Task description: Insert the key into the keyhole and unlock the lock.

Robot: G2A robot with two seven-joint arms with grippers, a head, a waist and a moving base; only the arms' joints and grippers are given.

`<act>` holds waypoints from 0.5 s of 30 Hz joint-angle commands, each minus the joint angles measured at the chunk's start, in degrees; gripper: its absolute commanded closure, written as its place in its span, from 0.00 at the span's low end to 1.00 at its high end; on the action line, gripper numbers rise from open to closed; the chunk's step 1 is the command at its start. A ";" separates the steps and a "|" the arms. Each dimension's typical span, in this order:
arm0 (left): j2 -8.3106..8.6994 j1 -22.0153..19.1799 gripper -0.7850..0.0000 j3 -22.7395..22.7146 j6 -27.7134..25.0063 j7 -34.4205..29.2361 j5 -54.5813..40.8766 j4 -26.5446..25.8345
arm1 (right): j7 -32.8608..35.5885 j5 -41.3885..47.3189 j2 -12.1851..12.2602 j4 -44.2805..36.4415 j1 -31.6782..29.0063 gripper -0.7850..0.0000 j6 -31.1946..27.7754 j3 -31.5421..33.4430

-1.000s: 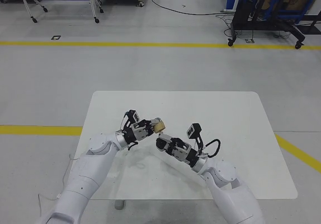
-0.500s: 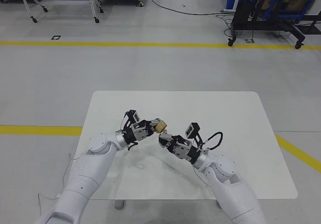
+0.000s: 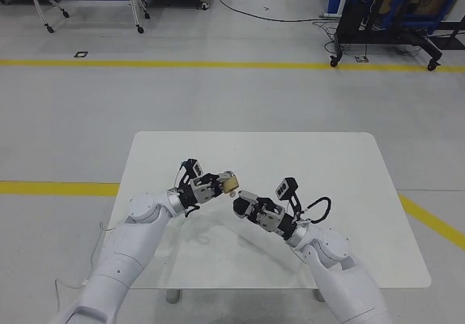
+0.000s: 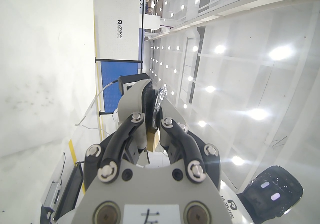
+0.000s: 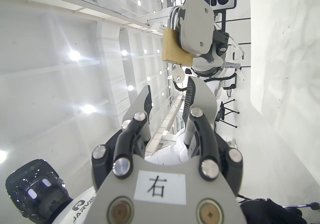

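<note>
A brass padlock (image 5: 175, 47) with a silver shackle hangs above the white table (image 3: 338, 162), and my left gripper (image 4: 156, 100) is shut on it. In the top view the padlock (image 3: 230, 183) is near the table's middle. A silver key (image 5: 178, 75) sticks out of the padlock's bottom face. My right gripper (image 5: 170, 90) is open just short of the key's head, one fingertip on each side, touching nothing. In the top view the right gripper (image 3: 241, 202) sits just below and right of the lock.
The table's bare white top stretches to all sides of the two grippers. Beyond the table is grey floor with yellow lines and a dark equipment stand (image 3: 386, 32) at the far right.
My right arm has shifted slightly to the right while its gripper stayed close under the lock. The left arm and the padlock have not moved.
</note>
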 commanded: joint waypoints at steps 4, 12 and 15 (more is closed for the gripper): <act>0.01 0.03 1.00 0.02 -0.20 0.00 0.06 -0.03 | -0.95 -0.31 -0.02 0.80 1.76 0.66 2.06 -1.57; 0.05 0.08 1.00 0.03 -0.20 0.25 0.36 -0.15 | -0.14 3.27 -0.07 4.49 4.67 1.00 3.73 -2.38; 0.06 0.06 1.00 0.06 -0.14 0.23 0.47 -0.18 | 0.94 4.04 0.08 5.38 4.92 1.00 3.91 -2.21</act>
